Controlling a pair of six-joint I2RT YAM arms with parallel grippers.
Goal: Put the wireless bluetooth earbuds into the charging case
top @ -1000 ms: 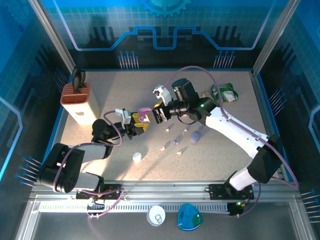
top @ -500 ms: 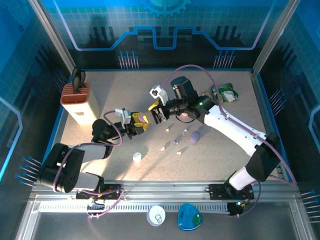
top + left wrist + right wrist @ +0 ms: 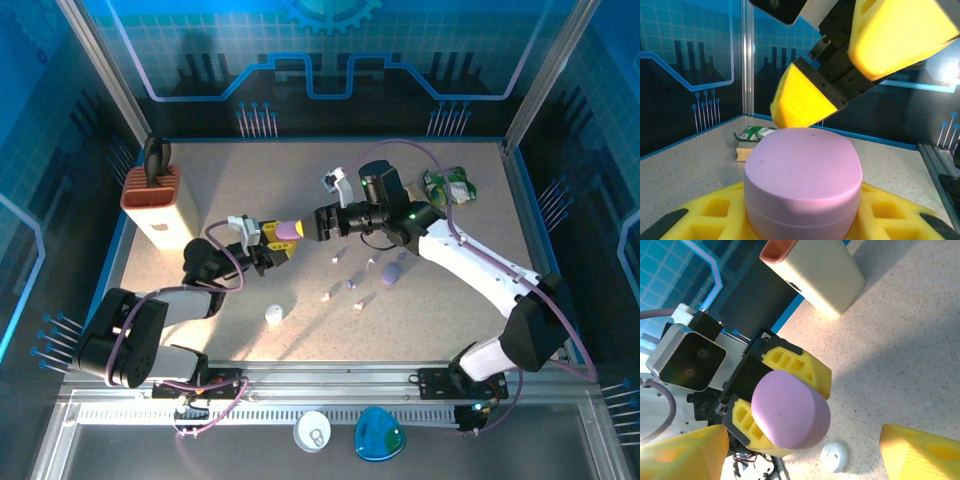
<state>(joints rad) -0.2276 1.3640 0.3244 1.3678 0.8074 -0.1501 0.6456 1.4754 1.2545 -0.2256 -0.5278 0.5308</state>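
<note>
Arm links [image 3: 470, 262]: white shells, black joints.
Cables [image 3: 404, 143]: lilac, looped.
Finger pads [image 3: 795, 365]: yellow, recessed grid.
Wrist camera [image 3: 687, 357]: white housing.

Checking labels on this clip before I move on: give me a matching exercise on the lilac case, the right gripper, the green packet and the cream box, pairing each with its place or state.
Things:
1. lilac case
2. right gripper
3. green packet
4. cream box

Places or states:
A. standing upright at the table's far left
B. jaws open, holding nothing
C. clamped in the left gripper
D. lying at the table's far right

Pairs: 1-C, 2-B, 3-D, 4-A
</note>
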